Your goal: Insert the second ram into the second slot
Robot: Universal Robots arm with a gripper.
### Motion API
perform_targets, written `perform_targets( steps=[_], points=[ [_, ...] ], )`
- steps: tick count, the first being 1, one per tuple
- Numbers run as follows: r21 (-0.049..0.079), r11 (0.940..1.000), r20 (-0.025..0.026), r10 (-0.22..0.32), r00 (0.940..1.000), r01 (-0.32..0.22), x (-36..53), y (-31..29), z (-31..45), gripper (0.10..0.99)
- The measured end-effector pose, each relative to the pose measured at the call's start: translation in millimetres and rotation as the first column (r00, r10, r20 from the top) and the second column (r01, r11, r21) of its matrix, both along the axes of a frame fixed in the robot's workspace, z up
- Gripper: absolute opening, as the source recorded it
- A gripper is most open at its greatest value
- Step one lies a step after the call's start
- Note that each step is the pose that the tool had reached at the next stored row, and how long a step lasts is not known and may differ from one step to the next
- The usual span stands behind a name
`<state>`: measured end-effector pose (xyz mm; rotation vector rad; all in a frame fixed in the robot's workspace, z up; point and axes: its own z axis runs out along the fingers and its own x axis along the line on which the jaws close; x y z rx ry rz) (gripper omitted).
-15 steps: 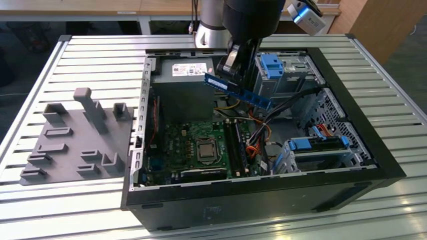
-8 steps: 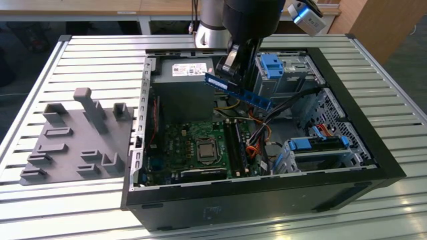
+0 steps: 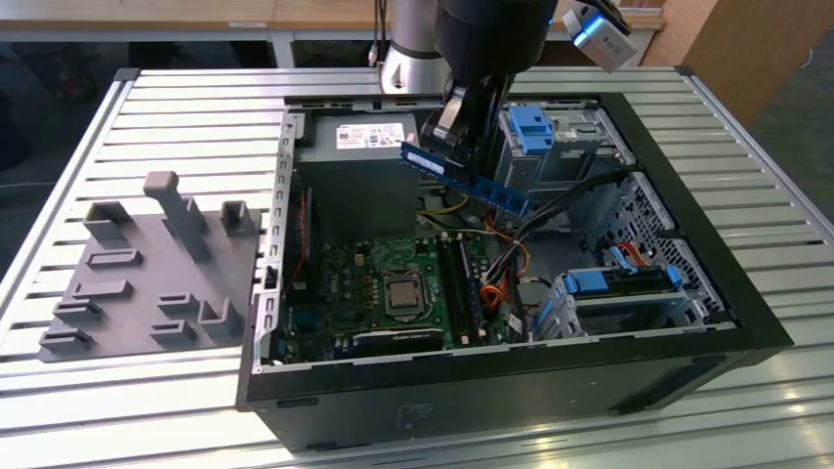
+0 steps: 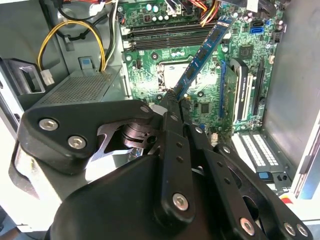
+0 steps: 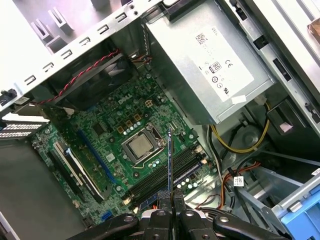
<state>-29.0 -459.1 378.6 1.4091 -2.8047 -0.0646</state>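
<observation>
While my fingers are clamped on the second ram (image 3: 466, 178), it hangs in the air above the open computer case (image 3: 521, 376), touching nothing inside. I grip it near its middle, my gripper (image 3: 451, 156) closed flat on both of its faces. In the exterior view its long axis slopes down from that view's upper left to its lower right, tilted rather than level, over the gap between the power supply (image 3: 358, 181) and the blue-clipped drive bay. In the second wrist view the stick (image 4: 202, 55) reaches out past my fingertips (image 4: 170, 102) across the board; in the first wrist view I see it edge-on (image 5: 170, 160), a thin line over the long dark memory slots (image 5: 155, 181) beside the processor socket (image 5: 140, 145). The case lies on its side and also holds bundled cables (image 3: 502, 249) and two light-blue drive-bay clips (image 3: 528, 132). It rests on a slatted metal table (image 3: 195, 107), with a grey fixture (image 3: 131, 283) towards the exterior view's left.
</observation>
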Motion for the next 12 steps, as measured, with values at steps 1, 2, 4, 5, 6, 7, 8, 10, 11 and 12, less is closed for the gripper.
perform_targets(
  steps=[1,2,4,5,6,7,8,10,11,12],
  points=[
    [0.0,1.0,0.0,-0.002,1.0,0.002,0.0,0.0,0.0,0.133],
    [0.0,1.0,0.0,-0.004,1.0,0.004,0.0,0.0,0.0,0.133],
    [0.0,1.0,0.0,-0.007,1.0,0.007,0.0,0.0,0.0,0.133],
    [0.0,1.0,0.0,-0.009,1.0,0.009,0.0,0.0,0.0,0.133],
    [0.0,1.0,0.0,-0.01,1.0,0.01,0.0,0.0,0.0,0.133],
    [0.0,0.9999,0.0,-0.011,0.9999,0.011,0.0,0.0,0.0,0.133],
    [0.0,0.9999,0.0,-0.013,0.9999,0.013,0.0,0.0,0.0,0.133],
    [0.0,0.9999,0.0,-0.016,0.9999,0.016,0.0,0.0,0.0,0.133],
    [0.0,0.9999,0.0,-0.017,0.9999,0.017,0.0,0.0,0.0,0.133],
    [0.0,0.9998,0.0,-0.018,0.9998,0.018,0.0,0.0,0.0,0.133]
  ],
)
